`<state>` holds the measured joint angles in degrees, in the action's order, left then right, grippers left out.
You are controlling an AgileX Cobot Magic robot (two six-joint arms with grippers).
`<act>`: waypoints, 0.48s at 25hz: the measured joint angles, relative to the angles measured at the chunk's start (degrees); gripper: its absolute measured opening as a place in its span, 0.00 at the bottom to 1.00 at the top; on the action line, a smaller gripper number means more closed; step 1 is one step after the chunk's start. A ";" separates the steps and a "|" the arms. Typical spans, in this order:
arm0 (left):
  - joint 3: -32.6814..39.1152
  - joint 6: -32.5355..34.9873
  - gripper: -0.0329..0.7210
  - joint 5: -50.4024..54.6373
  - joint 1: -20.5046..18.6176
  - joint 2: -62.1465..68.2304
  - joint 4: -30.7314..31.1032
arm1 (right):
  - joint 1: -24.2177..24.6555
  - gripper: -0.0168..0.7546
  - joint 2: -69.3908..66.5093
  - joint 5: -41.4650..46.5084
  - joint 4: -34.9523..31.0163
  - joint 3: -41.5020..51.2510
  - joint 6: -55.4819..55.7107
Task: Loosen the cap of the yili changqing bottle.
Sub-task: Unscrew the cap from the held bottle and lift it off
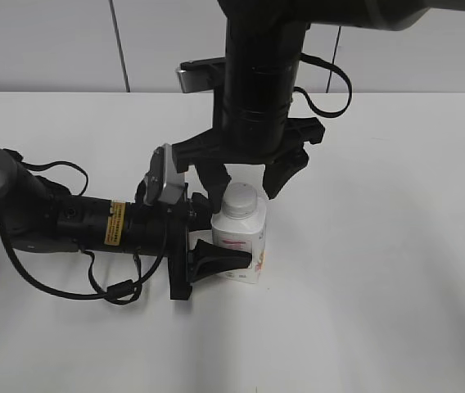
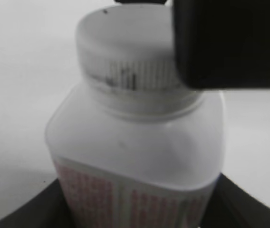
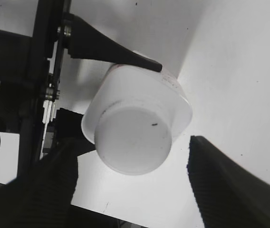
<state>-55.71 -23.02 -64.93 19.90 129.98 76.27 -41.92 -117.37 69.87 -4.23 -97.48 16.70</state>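
On the white table (image 1: 396, 286), the left gripper (image 1: 216, 237) reaches in from the left and clamps the body of the yili changqing bottle (image 1: 241, 241), which stands upright near the scene's middle. The right gripper (image 1: 245, 184) hangs directly above, jaws spread and clear of the cap (image 1: 241, 199), one finger on each side. The bottle's long axis runs straight up into that gap, so the right arm is the one placed to turn the cap.

The left arm lies low and level, reaching in from the left, its black left end effector (image 1: 216, 233) clamped sideways around something. The right arm hangs straight down from above, its black right end effector (image 1: 247, 182) spread wide, fingers (image 3: 230, 185) touching nothing.
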 joint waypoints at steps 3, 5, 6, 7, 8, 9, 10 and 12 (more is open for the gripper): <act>0.00 0.00 0.58 0.00 0.00 0.00 0.02 | 0.00 0.76 0.00 -0.12 -0.06 0.00 0.00; 0.00 0.00 0.58 0.00 0.00 0.00 0.02 | 0.00 0.75 0.00 -0.53 -0.12 0.00 0.00; 0.00 0.00 0.58 0.00 0.00 0.00 0.02 | 0.00 0.74 0.00 -0.81 -0.12 0.00 0.00; 0.00 0.00 0.58 0.00 0.00 0.00 0.06 | 0.00 0.73 0.00 -0.98 -0.12 0.00 0.00; 0.00 0.00 0.58 0.00 0.00 0.00 0.06 | 0.00 0.72 0.00 -1.25 -0.12 0.00 0.00; 0.00 0.00 0.58 0.00 0.00 0.00 0.06 | 0.00 0.72 0.00 -1.36 -0.12 0.00 -0.07; 0.00 0.00 0.58 0.00 0.00 0.00 0.06 | 0.00 0.71 0.00 -1.48 -0.07 0.00 -0.07; 0.00 0.00 0.58 0.00 0.00 0.00 0.06 | 0.00 0.71 -0.22 -1.51 0.11 0.00 -0.07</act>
<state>-55.71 -23.02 -64.93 19.90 129.98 76.33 -41.92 -117.59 68.36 -4.11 -97.48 16.63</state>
